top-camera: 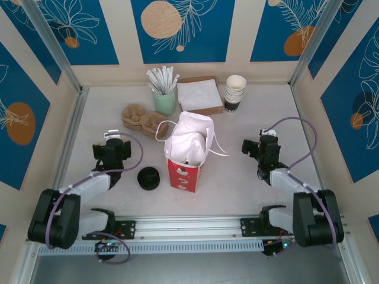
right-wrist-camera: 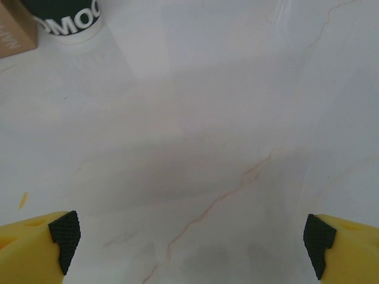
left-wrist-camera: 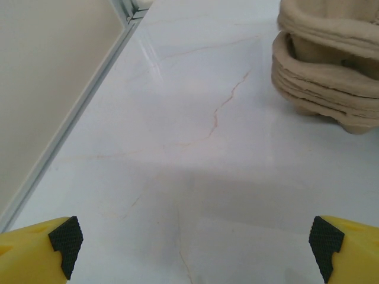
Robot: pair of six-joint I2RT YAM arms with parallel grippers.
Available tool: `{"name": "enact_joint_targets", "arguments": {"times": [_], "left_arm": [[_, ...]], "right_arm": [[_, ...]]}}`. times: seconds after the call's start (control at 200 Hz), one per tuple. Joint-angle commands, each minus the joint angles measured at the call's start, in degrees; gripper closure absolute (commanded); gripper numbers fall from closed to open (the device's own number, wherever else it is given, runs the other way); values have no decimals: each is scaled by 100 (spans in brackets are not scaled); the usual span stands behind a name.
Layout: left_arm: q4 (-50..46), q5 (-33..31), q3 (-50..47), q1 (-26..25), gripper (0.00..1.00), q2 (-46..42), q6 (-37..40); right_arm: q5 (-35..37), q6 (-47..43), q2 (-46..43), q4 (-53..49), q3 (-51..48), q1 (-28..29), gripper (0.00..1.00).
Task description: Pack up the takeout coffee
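Note:
The red paper bag (top-camera: pixel 183 171) stands open in the middle of the table, white paper (top-camera: pixel 190 139) bulging from its top. The takeout coffee is hidden. My left gripper (top-camera: pixel 113 147) rests low over the table left of the bag, open, with bare tabletop between its black pads (left-wrist-camera: pixel 65 242); in its wrist view the left gripper (left-wrist-camera: pixel 194 245) holds nothing. My right gripper (top-camera: pixel 260 147) sits right of the bag, also open. From its own wrist view the right gripper (right-wrist-camera: pixel 192 236) has only marble surface between its fingertips (right-wrist-camera: pixel 64 234).
Black round lids (top-camera: pixel 148 178) lie left of the bag. Pulp cup carriers (top-camera: pixel 142 118) (left-wrist-camera: pixel 331 71) sit behind my left gripper. At the back stand a green holder of straws (top-camera: pixel 164 94), a napkin box (top-camera: pixel 199 94) and stacked cream cups (top-camera: pixel 235 93) (right-wrist-camera: pixel 68 18).

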Motion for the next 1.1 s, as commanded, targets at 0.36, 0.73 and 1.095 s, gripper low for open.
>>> {"name": "enact_joint_targets", "arguments": {"times": [0.36,0.73,1.095], "left_arm": [[2406,1466,120,359,1,1509,560],[2903,1468,-10,488,1,1783,429],[2856,1477,-9,485,1,1776,422]], "right_arm": [[-1028,-583,1649,2877,186,-170,1],[-1621,-620,1875,3172,122,-337,1],[-1635,-624,1878,3175,121,-339,1]]}}
